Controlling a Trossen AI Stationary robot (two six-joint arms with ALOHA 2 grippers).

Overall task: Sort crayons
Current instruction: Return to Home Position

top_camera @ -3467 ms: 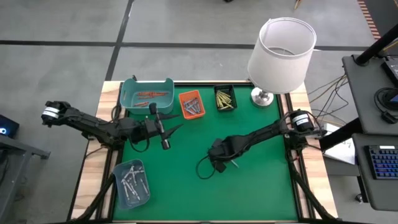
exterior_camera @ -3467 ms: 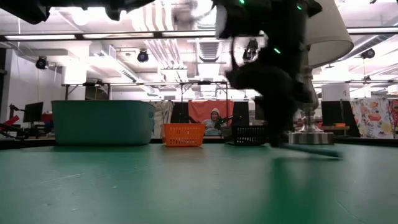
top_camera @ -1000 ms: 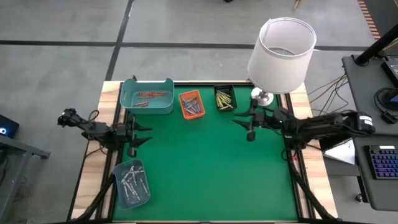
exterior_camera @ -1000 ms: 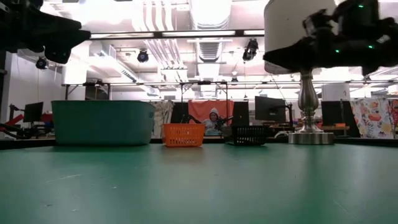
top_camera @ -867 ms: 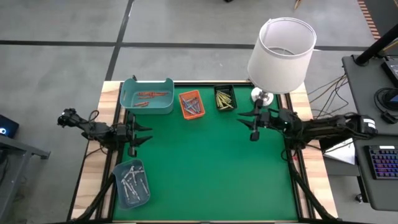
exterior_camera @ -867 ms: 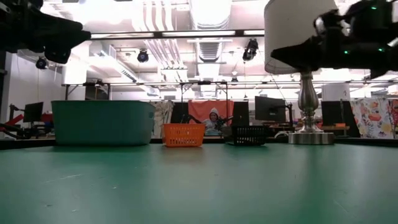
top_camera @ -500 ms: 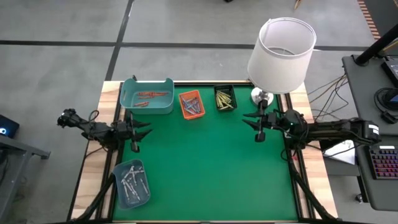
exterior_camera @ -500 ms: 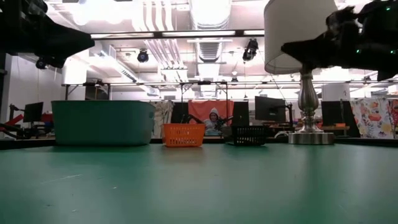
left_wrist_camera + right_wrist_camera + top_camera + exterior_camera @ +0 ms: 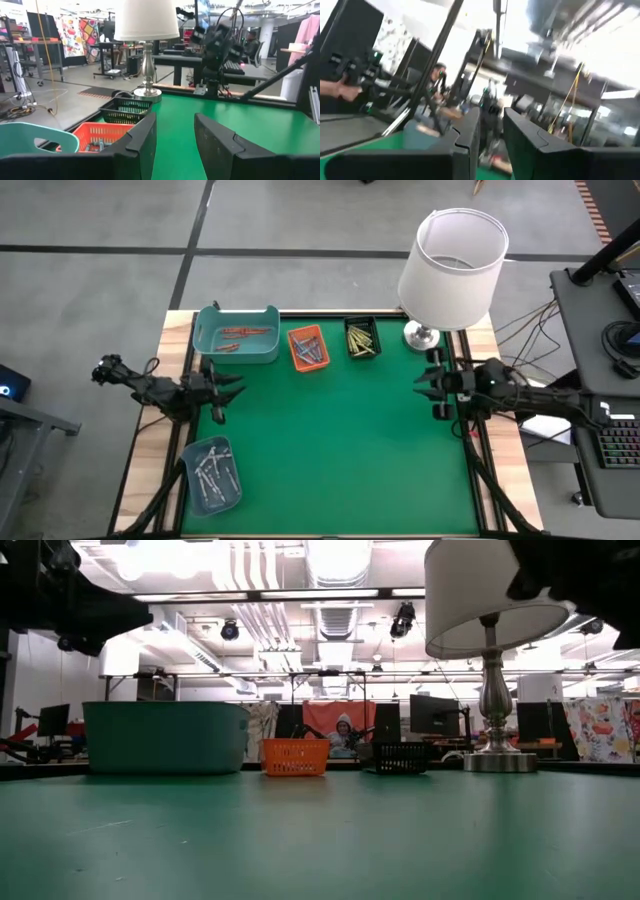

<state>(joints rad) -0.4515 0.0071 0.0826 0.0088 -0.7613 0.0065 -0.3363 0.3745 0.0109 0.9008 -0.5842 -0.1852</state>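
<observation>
The crayons lie in four small trays. Red ones [image 9: 240,333] are in the teal tray [image 9: 210,345]. Blue and blue-grey ones [image 9: 308,348] lie in the orange tray [image 9: 296,335]. Yellow-green ones [image 9: 360,340] lie in the black tray [image 9: 374,325]. Silvery grey ones [image 9: 213,470] are in a clear tray [image 9: 192,452] at the near left. My left gripper [image 9: 222,394] hovers open at the table's left edge, pointing level across the mat [image 9: 175,125]. My right gripper [image 9: 433,386] hovers open at the right edge, below the lamp; its fingers [image 9: 491,120] hold nothing.
A lamp with a white shade [image 9: 452,268] stands on its metal base [image 9: 420,335] at the far right corner. The green mat [image 9: 330,440] fills the table between the arms. A raised dark frame [image 9: 470,480] runs along the mat's edges.
My right gripper has drawn back toward the table's right edge, away from the black tray, and has tipped upward. In the low view it has slid up and right, almost out of the picture. The trays have kept still, but the blue-green crayon that was at my right gripper has gone from there.
</observation>
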